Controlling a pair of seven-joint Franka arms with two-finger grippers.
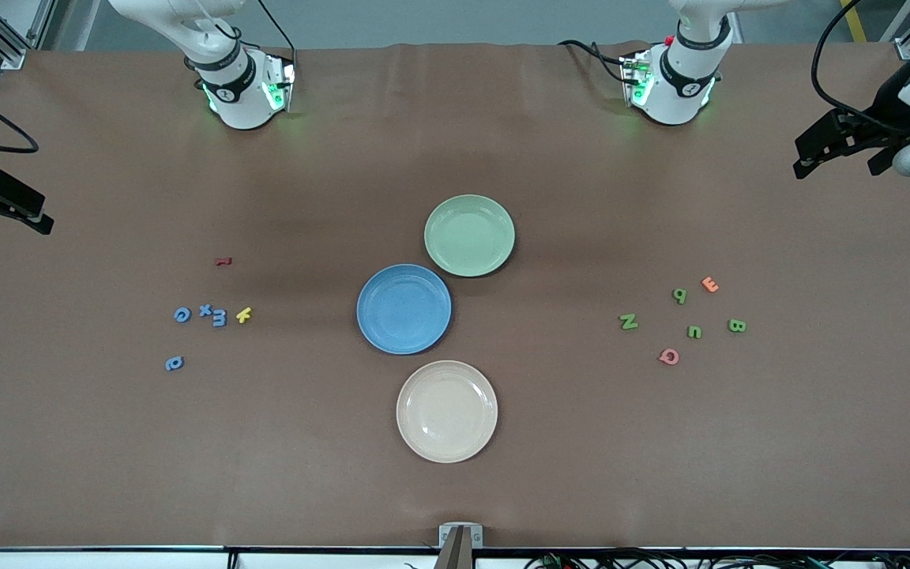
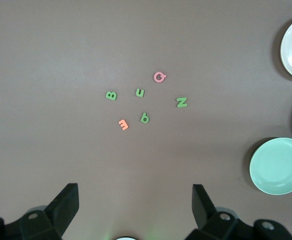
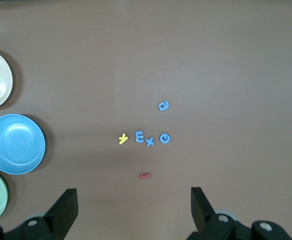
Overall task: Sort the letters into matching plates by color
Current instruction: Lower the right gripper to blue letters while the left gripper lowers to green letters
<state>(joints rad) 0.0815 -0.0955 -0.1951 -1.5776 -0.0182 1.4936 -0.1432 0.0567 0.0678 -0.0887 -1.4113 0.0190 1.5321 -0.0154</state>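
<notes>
The pale green plate [image 1: 469,235] and the blue plate [image 1: 404,309] lie empty at mid-table, also in the left wrist view [image 2: 278,166] and the right wrist view [image 3: 16,144]. Several blue letters [image 1: 182,314] [image 3: 139,136] lie toward the right arm's end. Several green letters [image 1: 628,322] [image 2: 181,102] lie toward the left arm's end. My left gripper [image 1: 834,167] [image 2: 134,195] is open and empty, high over the left arm's end. My right gripper [image 1: 1,225] [image 3: 133,196] is open and empty, high over the right arm's end.
An empty beige plate [image 1: 447,411] lies nearest the front camera. A yellow letter [image 1: 243,314] and a red letter [image 1: 223,261] lie by the blue letters. An orange letter [image 1: 709,284] and a pink letter [image 1: 668,356] lie among the green ones.
</notes>
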